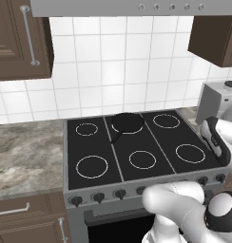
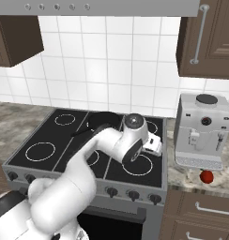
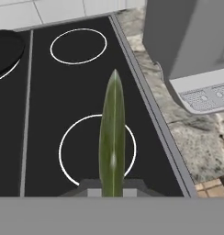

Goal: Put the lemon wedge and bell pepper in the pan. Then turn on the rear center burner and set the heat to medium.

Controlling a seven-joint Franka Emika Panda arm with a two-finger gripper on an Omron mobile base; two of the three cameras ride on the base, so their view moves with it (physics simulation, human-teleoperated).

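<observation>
A grey coffee machine stands on the marbled tabletop just right of the black glass cooktop. White tiles cover the wall behind. Dark brown upper cabinets with metal handles hang on both sides, with a grey range hood between them. A row of dark knobs lines the stove's front. Brown drawers sit below the tabletop.

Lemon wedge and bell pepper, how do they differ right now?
The lemon wedge is a thin yellow-green sliver held in the shut gripper above the cooktop; the bell pepper is round, red and sits on the counter before the coffee machine. Neither is in the pan yet.
</observation>
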